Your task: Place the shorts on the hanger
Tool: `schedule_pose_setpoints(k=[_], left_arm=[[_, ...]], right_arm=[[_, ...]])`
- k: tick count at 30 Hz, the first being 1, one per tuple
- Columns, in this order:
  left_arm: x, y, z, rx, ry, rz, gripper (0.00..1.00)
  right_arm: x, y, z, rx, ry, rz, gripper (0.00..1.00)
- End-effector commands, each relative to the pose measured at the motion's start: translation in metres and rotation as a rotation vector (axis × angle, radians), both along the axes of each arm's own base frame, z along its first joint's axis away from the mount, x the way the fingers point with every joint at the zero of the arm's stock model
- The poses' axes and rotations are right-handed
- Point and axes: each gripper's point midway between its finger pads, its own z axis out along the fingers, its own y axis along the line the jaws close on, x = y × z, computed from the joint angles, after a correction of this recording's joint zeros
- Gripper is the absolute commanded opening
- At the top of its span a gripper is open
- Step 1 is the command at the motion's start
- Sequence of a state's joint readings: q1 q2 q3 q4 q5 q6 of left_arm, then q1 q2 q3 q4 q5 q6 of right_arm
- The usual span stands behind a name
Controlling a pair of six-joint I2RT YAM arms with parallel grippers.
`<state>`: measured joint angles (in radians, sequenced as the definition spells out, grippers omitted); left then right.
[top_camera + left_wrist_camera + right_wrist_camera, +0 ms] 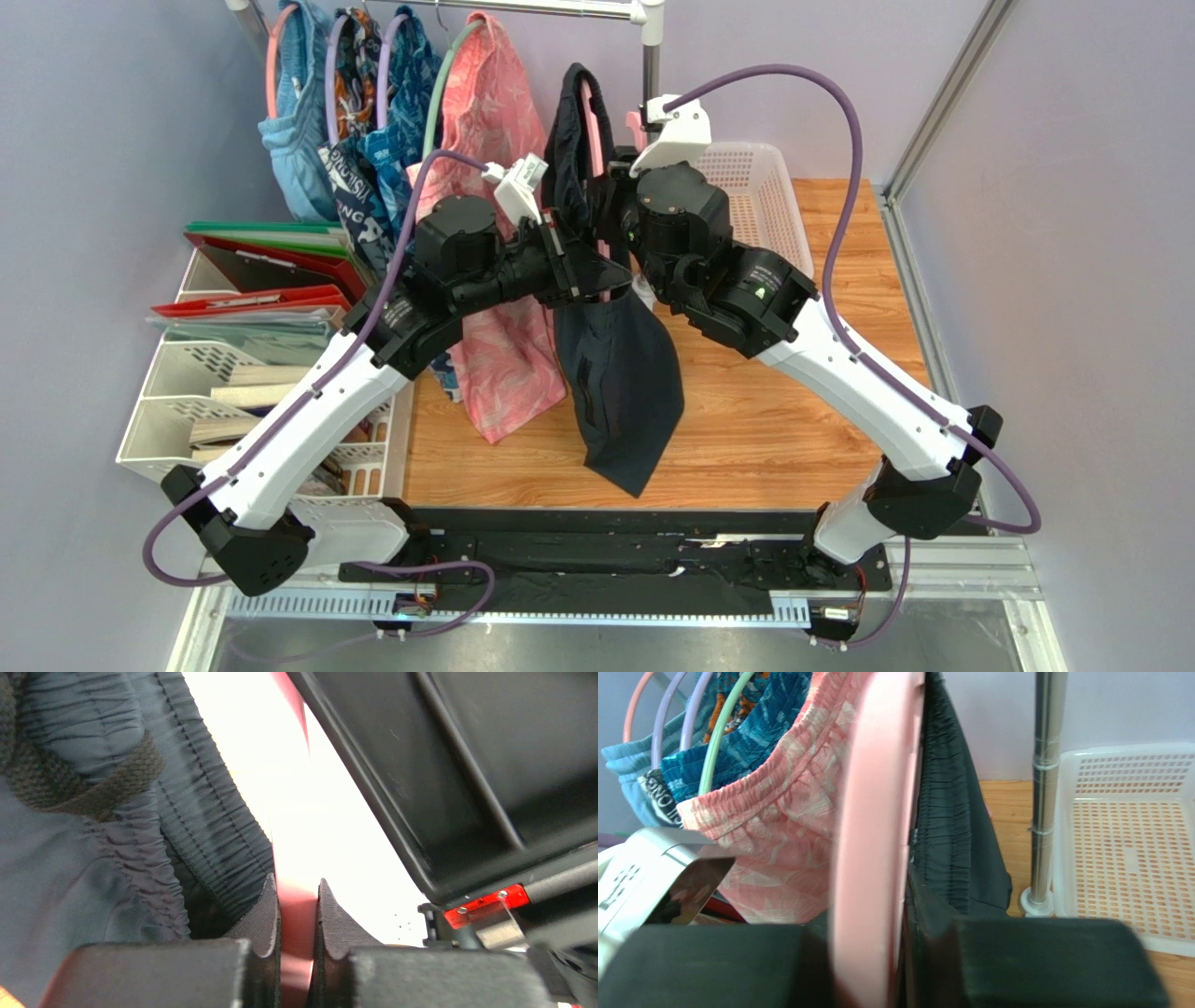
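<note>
The black shorts (617, 378) hang over the pink hanger (595, 133) near the rail, one leg dangling down over the wooden table. My left gripper (586, 273) reaches in from the left, and its pads are pressed on the hanger's bar (295, 952), with the shorts' gathered waistband (175, 812) just left of it. My right gripper (627, 245) comes in from the right. The hanger's pink bar (878, 777) fills the gap between its fingers, and the shorts (952, 826) lie against the bar's right side.
A pink leaf-print garment (491, 140) and blue patterned garments (337, 126) hang on the rail to the left. The rail's steel post (1043, 777) stands beside a white perforated basket (758, 196). Stacked file trays (239, 378) sit at the left. The right arm's black housing (491, 777) is close to my left gripper.
</note>
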<state>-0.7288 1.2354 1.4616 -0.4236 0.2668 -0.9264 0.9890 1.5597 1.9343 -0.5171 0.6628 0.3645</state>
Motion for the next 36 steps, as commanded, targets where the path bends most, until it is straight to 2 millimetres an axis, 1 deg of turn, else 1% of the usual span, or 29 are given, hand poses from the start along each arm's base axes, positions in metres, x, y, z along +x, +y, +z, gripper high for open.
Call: schedule_pose_setpoints(k=[1, 2, 3, 4, 6, 7, 8, 9, 10, 11, 12, 13, 14, 15, 16, 17, 18, 19, 20, 22, 23, 25, 27, 28, 29, 30, 31, 34, 36], left_arm=[[-0.003, 0.007, 0.030, -0.059, -0.066, -0.036, 0.00], [-0.001, 0.008, 0.033, -0.063, -0.065, -0.032, 0.00], [-0.001, 0.008, 0.033, -0.071, -0.051, -0.036, 0.00], [0.001, 0.007, 0.032, -0.075, -0.041, -0.036, 0.00], [0.009, 0.010, 0.033, -0.098, 0.002, -0.020, 0.00], [0.012, 0.007, 0.033, -0.111, 0.013, -0.042, 0.00], [0.018, 0.011, 0.040, -0.124, 0.009, -0.031, 0.00], [0.023, 0.008, 0.037, -0.127, 0.029, -0.042, 0.00], [0.026, 0.007, 0.042, -0.139, 0.024, -0.045, 0.00], [0.031, 0.008, 0.052, -0.155, 0.018, -0.042, 0.00], [0.042, 0.007, 0.048, -0.162, 0.059, -0.040, 0.00], [0.048, 0.006, 0.051, -0.175, 0.067, -0.043, 0.00], [0.052, 0.007, 0.065, -0.198, 0.051, -0.045, 0.00], [0.064, 0.006, 0.066, -0.215, 0.062, -0.038, 0.00], [0.068, 0.007, 0.072, -0.227, 0.054, -0.033, 0.00], [0.076, 0.006, 0.081, -0.244, 0.045, -0.024, 0.00], [0.082, 0.007, 0.087, -0.260, 0.032, -0.019, 0.00], [0.085, 0.009, 0.100, -0.280, 0.012, -0.013, 0.00], [0.094, 0.009, 0.100, -0.295, 0.036, 0.002, 0.00], [0.105, 0.014, 0.108, -0.322, 0.029, 0.025, 0.00], [0.113, 0.013, 0.104, -0.332, 0.056, 0.033, 0.00], [0.120, 0.015, 0.111, -0.353, 0.038, 0.037, 0.00], [0.128, 0.012, 0.111, -0.373, 0.042, 0.031, 0.00], [0.131, 0.013, 0.115, -0.385, 0.043, 0.034, 0.00], [0.138, 0.012, 0.112, -0.388, 0.049, 0.039, 0.00], [0.139, 0.012, 0.116, -0.396, 0.039, 0.037, 0.00], [0.142, 0.013, 0.116, -0.396, 0.041, 0.043, 0.00], [0.149, 0.013, 0.113, -0.393, 0.049, 0.052, 0.00], [0.158, 0.022, 0.106, -0.388, 0.069, 0.084, 0.00]], right_arm=[[-0.008, -0.009, 0.035, 0.063, -0.090, 0.019, 0.36], [-0.008, -0.010, 0.036, 0.054, -0.098, 0.022, 0.41], [-0.009, -0.010, 0.037, 0.037, -0.109, 0.028, 0.55], [-0.011, -0.015, 0.046, 0.047, -0.130, 0.026, 0.61], [-0.014, -0.020, 0.052, 0.020, -0.163, 0.032, 0.69], [-0.016, -0.022, 0.060, 0.025, -0.183, 0.037, 0.78], [-0.020, -0.029, 0.069, 0.031, -0.205, 0.042, 0.81], [-0.023, -0.031, 0.074, 0.020, -0.225, 0.055, 0.85], [-0.026, -0.033, 0.079, -0.009, -0.255, 0.071, 0.86], [-0.031, -0.042, 0.088, -0.012, -0.277, 0.066, 0.87], [-0.032, -0.049, 0.095, -0.017, -0.296, 0.056, 0.91], [-0.033, -0.057, 0.100, -0.045, -0.318, 0.039, 0.91], [-0.035, -0.069, 0.109, -0.031, -0.332, 0.012, 0.92], [-0.036, -0.080, 0.116, -0.041, -0.351, -0.013, 0.93], [-0.036, -0.089, 0.122, -0.045, -0.365, -0.029, 0.93], [-0.036, -0.105, 0.130, -0.033, -0.382, -0.060, 0.93], [-0.037, -0.113, 0.135, -0.026, -0.395, -0.073, 0.94], [-0.034, -0.125, 0.139, -0.036, -0.407, -0.102, 0.94], [-0.038, -0.134, 0.145, -0.035, -0.425, -0.113, 0.94], [-0.040, -0.146, 0.150, -0.056, -0.446, -0.141, 0.95], [-0.041, -0.150, 0.152, -0.058, -0.451, -0.149, 0.95], [-0.045, -0.159, 0.156, -0.062, -0.463, -0.162, 0.95], [-0.049, -0.165, 0.158, -0.059, -0.477, -0.171, 0.95], [-0.048, -0.164, 0.154, -0.069, -0.473, -0.168, 0.95], [-0.048, -0.165, 0.152, -0.070, -0.472, -0.172, 0.95], [-0.049, -0.167, 0.152, -0.068, -0.473, -0.174, 0.95], [-0.047, -0.166, 0.148, -0.076, -0.467, -0.177, 0.95], [-0.046, -0.167, 0.145, -0.079, -0.465, -0.182, 0.95], [-0.045, -0.168, 0.144, -0.081, -0.465, -0.185, 0.94]])
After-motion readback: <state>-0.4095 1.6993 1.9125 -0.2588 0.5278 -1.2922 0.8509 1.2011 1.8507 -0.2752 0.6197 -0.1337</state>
